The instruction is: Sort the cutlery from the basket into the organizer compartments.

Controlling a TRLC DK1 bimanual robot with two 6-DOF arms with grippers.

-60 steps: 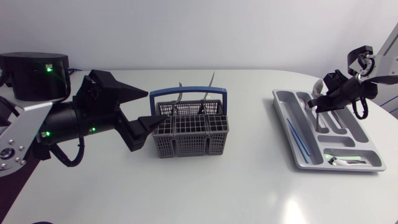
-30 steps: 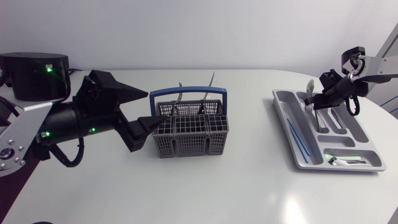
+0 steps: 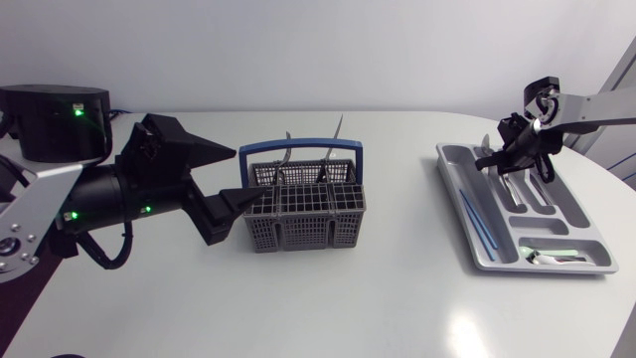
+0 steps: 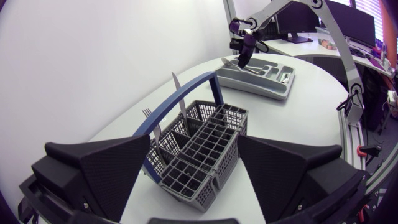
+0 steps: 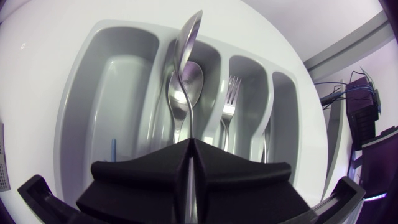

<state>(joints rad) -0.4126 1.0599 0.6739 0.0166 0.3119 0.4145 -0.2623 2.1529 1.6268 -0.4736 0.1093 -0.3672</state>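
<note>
The table carried a basket at mid-table and an organizer well apart from it on the right side. The left gripper was found just beside the basket, its fingers spread wide and grasping nothing. The basket, grey mesh with a blue handle, contained a knife and a fork standing upright at its far side. The right gripper was positioned over the far end of the organizer, its fingers clenched on the handle of a spoon, whose bowl pointed ahead of the fingers. Beneath it, a second spoon lay in one long compartment. Another fork lay in the adjoining compartment. A thin blue item lay in the organizer's long compartment nearest the basket.
</note>
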